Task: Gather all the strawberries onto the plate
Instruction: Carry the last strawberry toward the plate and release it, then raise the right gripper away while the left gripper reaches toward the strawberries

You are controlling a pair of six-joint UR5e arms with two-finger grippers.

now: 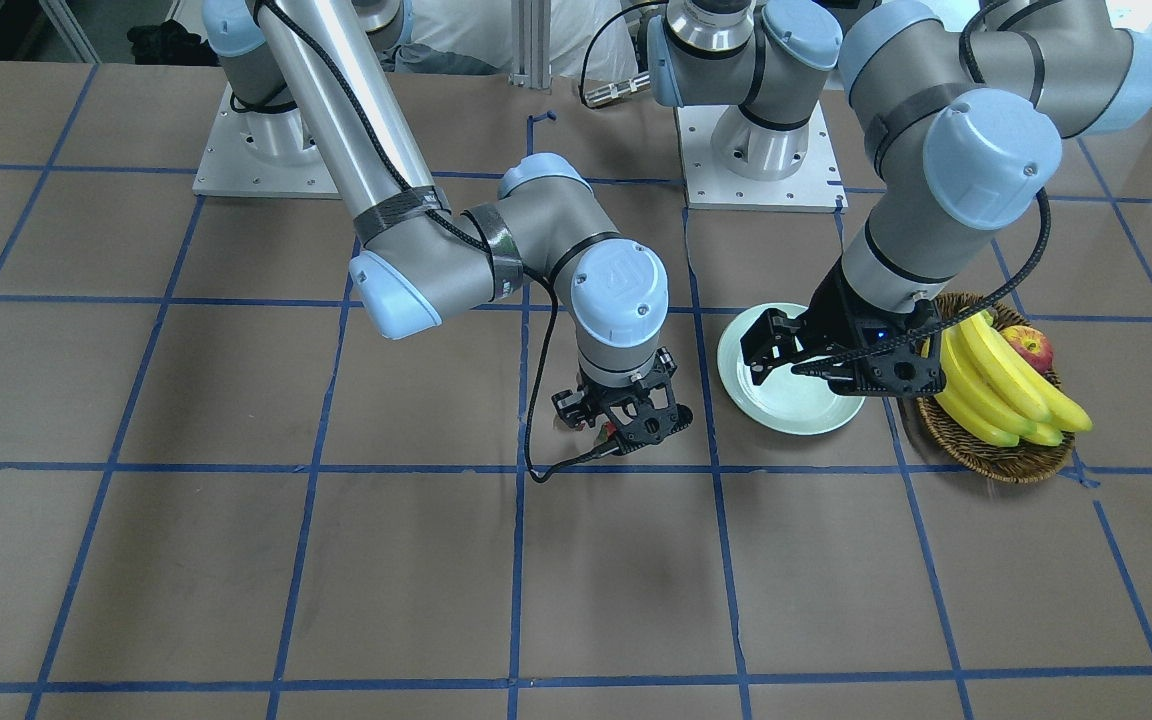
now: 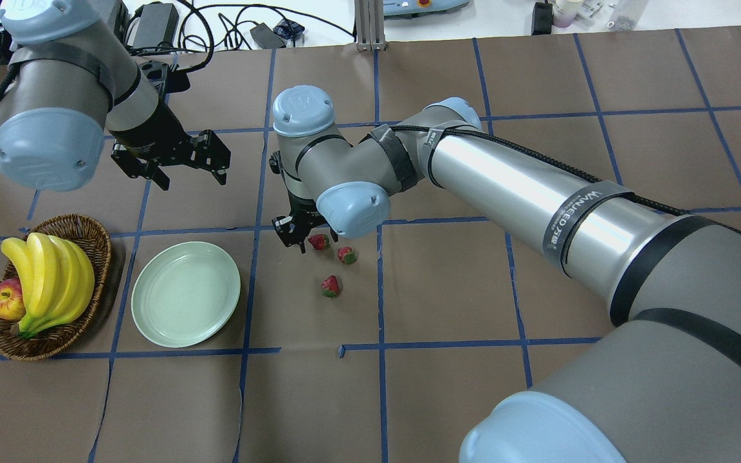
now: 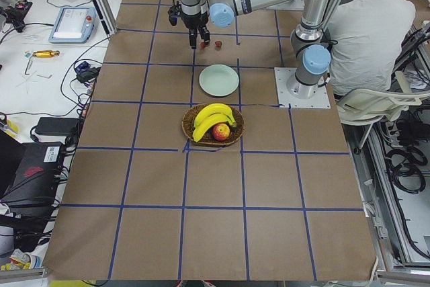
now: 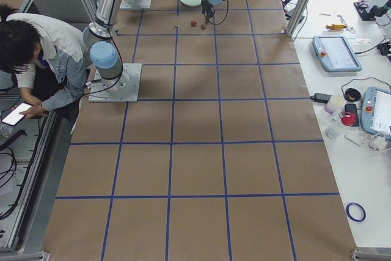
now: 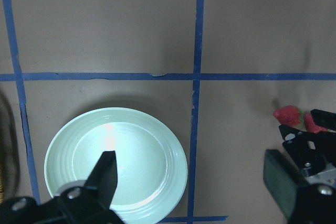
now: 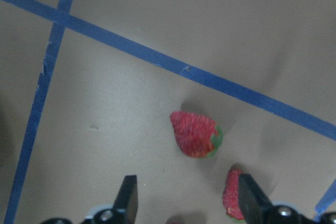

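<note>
Currently, three strawberries (image 2: 346,255) are noted on the brown paper table cover (image 2: 441,289), all outside the plate (image 2: 185,293) and to its right in the overhead view. Red seeded skin and green tops are seen. The plate is round, glossy and pale mint. At the berry nearest the plate, the right gripper (image 6: 189,184) is held low, fingers spread, nothing gripped; a second berry is half hidden behind one finger. Near the plate, the left gripper (image 5: 189,161) is held high, fingers wide, empty. A woven wicker basket (image 2: 97,244) is set just beside the plate.
</note>
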